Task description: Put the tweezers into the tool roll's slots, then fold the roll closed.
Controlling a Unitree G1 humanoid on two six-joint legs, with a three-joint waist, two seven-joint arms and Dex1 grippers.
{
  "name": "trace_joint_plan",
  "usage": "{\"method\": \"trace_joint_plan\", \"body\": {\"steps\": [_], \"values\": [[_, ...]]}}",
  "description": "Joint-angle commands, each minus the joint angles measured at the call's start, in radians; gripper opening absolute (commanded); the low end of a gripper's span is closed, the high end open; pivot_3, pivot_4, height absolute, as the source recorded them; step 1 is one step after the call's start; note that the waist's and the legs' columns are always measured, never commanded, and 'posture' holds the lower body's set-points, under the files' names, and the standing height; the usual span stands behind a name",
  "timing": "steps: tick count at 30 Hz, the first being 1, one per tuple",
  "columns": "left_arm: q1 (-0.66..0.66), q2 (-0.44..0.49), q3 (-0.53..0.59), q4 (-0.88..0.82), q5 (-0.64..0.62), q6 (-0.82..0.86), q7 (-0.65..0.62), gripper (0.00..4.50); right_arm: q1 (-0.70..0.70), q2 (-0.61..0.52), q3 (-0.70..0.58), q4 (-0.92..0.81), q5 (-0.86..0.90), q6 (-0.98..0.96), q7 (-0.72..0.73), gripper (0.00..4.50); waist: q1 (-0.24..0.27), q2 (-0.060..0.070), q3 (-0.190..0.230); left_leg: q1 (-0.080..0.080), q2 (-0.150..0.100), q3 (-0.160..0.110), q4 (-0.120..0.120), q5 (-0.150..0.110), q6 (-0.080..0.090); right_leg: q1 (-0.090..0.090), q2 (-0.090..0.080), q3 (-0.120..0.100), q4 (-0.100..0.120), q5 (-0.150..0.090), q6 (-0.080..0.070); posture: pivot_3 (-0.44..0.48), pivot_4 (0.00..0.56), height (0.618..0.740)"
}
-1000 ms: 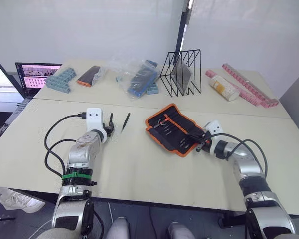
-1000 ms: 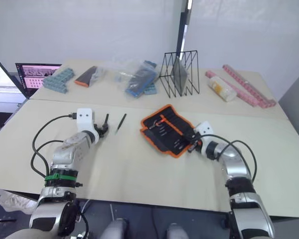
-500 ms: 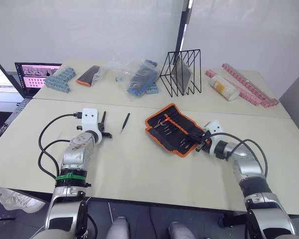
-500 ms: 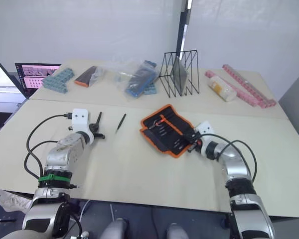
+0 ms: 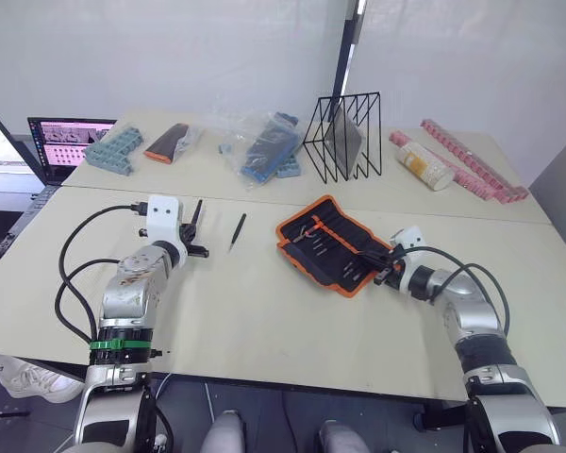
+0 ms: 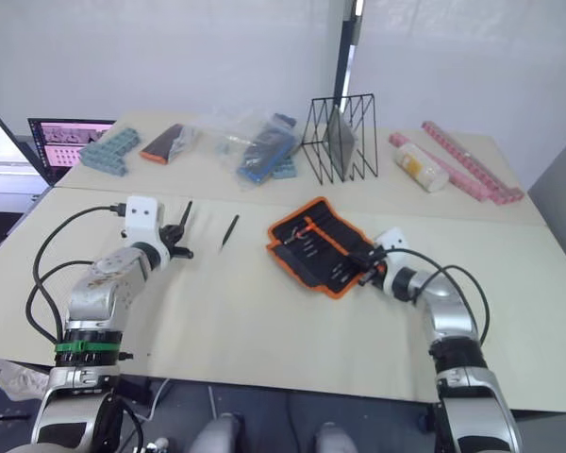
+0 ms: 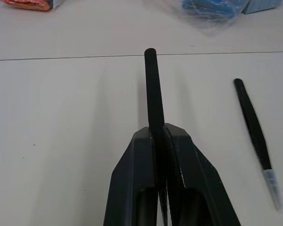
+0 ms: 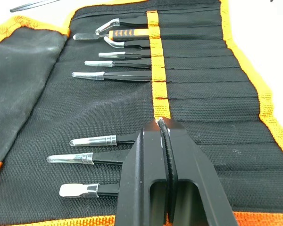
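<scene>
The tool roll (image 5: 332, 243) lies open and flat right of the table's middle, black with orange trim. Several tweezers (image 8: 118, 75) sit in its slots, clear caps on their tips. My right gripper (image 8: 161, 123) is shut, its tips resting on the roll's near right part by the orange centre strip. On the left, my left gripper (image 7: 159, 129) is shut on one black tweezers (image 7: 151, 84), which sticks out past the fingertips above the table. Another tweezers (image 5: 237, 231) lies loose on the table between that gripper and the roll.
At the back stand a black wire rack (image 5: 344, 137), a plastic bag of blue parts (image 5: 264, 146), a black-and-orange pouch (image 5: 168, 143), teal blocks (image 5: 113, 151), a laptop (image 5: 66, 142), a bottle (image 5: 424, 167) and pink strips (image 5: 472, 165).
My left gripper has moved left and a little back, away from the loose tweezers, now holding its tweezers. The right gripper has stayed on the roll.
</scene>
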Motion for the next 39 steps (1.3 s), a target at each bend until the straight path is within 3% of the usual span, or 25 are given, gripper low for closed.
{"method": "trace_joint_plan", "body": {"steps": [1, 7, 14, 26, 39], "values": [[-0.046, 0.025, -0.063, -0.110, -0.035, 0.054, -0.084, 0.04, -0.002, -0.013, -0.034, -0.038, 0.021, 0.014, -0.008, 0.00, 0.000, 0.000, 0.000, 0.000, 0.000, 0.000, 0.000, 0.000, 0.000, 0.000, 0.000, 0.000, 0.000, 0.000, 0.000, 0.000, 0.150, 0.735], [-0.119, -0.006, -0.198, -0.231, -0.126, 0.249, -0.209, 0.04, 0.010, -0.012, -0.034, -0.065, 0.016, 0.032, -0.018, 0.00, 0.000, 0.001, 0.001, -0.001, 0.000, 0.000, 0.000, 0.000, 0.000, 0.000, 0.000, 0.000, 0.000, 0.000, 0.000, 0.000, 0.150, 0.735], [-0.260, -0.045, -0.259, -0.199, -0.194, 0.461, -0.246, 0.04, 0.047, 0.000, -0.034, -0.112, 0.016, 0.053, -0.041, 0.00, -0.011, 0.002, 0.001, -0.002, 0.000, 0.000, 0.000, 0.000, 0.000, -0.001, 0.001, 0.000, 0.000, 0.000, 0.000, 0.000, 0.150, 0.735], [-0.429, -0.091, -0.446, 0.125, -0.112, 0.352, -0.383, 0.04, 0.102, 0.026, -0.035, -0.177, 0.023, 0.065, -0.096, 0.00, -0.010, 0.003, 0.002, -0.002, 0.000, 0.000, 0.000, 0.000, 0.000, -0.002, 0.001, 0.000, 0.000, 0.000, 0.000, 0.000, 0.150, 0.735], [-0.481, -0.165, -0.515, 0.295, -0.019, 0.266, -0.432, 0.04, 0.148, 0.066, -0.027, -0.255, 0.024, 0.089, -0.147, 0.00, -0.011, 0.003, 0.002, -0.003, 0.000, 0.000, 0.000, 0.000, 0.000, -0.002, 0.001, 0.000, 0.000, 0.000, 0.000, 0.000, 0.150, 0.735]]}}
